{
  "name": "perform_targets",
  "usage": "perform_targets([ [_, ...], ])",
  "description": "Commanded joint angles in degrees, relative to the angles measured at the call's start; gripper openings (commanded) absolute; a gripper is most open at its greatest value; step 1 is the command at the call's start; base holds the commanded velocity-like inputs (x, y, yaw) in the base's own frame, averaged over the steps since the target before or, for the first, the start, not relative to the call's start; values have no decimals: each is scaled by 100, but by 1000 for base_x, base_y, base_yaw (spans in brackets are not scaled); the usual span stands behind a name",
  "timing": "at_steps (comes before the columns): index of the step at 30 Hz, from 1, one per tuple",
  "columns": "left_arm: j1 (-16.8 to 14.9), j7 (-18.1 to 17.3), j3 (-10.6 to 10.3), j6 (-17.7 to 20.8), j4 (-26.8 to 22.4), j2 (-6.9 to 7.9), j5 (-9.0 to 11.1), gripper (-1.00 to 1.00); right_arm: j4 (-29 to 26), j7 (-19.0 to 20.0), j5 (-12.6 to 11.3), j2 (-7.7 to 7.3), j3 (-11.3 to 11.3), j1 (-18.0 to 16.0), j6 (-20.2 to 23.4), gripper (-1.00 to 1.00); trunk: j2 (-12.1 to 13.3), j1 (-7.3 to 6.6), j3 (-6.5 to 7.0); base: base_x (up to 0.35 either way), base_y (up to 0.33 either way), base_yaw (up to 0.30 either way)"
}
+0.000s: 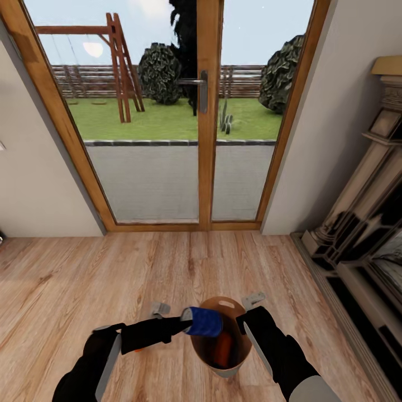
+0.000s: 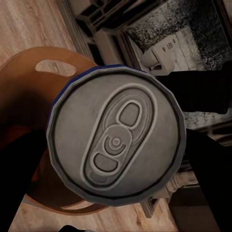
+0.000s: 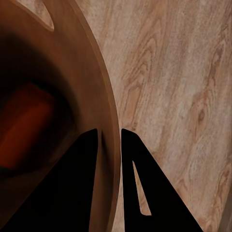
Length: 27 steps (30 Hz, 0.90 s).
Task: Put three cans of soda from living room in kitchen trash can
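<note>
The round tan-brown trash bin (image 1: 223,340) stands on the light wood plank floor (image 1: 84,290), directly in front of the robot and between its two arms. An orange-red soda can (image 1: 224,347) lies inside the bin. The dark blue soda can with a silvery top (image 1: 204,322) hangs on its side over the bin's left rim, held in the left end effector (image 1: 188,320). The right end effector (image 3: 109,137) straddles the bin's right wall. Wood-framed glass doors (image 1: 207,139) stand beyond the bin; a light stone fireplace surround (image 1: 363,223) lines the right wall.
</note>
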Motion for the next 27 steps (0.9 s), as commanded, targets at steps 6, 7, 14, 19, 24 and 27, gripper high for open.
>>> perform_targets([
  [6, 0, 29, -1, -5, 7, -52, -9, -100, -1, 29, -46, 1, 1, -1, -7, -100, 0, 0, 0, 0, 0, 0],
  [7, 0, 30, -3, -5, 9, -55, -10, -100, -1, 29, -46, 1, 2, -1, -7, -100, 0, 0, 0, 0, 0, 0],
  [14, 0, 340, -122, -5, 59, -104, -9, -100, -1, 29, -46, 1, 2, -1, -7, -100, 0, 0, 0, 0, 0, 0],
  [19, 0, 411, -200, -5, 83, -121, -7, -100, -1, 29, -46, 1, 1, -1, -7, -100, 0, 0, 0, 0, 0, 0],
  [24, 0, 427, -218, -5, 93, -125, -8, -100, -1, 29, -46, 1, -1, -1, -7, -100, 0, 0, 0, 0, 0, 0],
  [27, 0, 429, -225, -5, 94, -129, -8, -100, -1, 29, -46, 1, -1, -1, -7, -100, 0, 0, 0, 0, 0, 0],
])
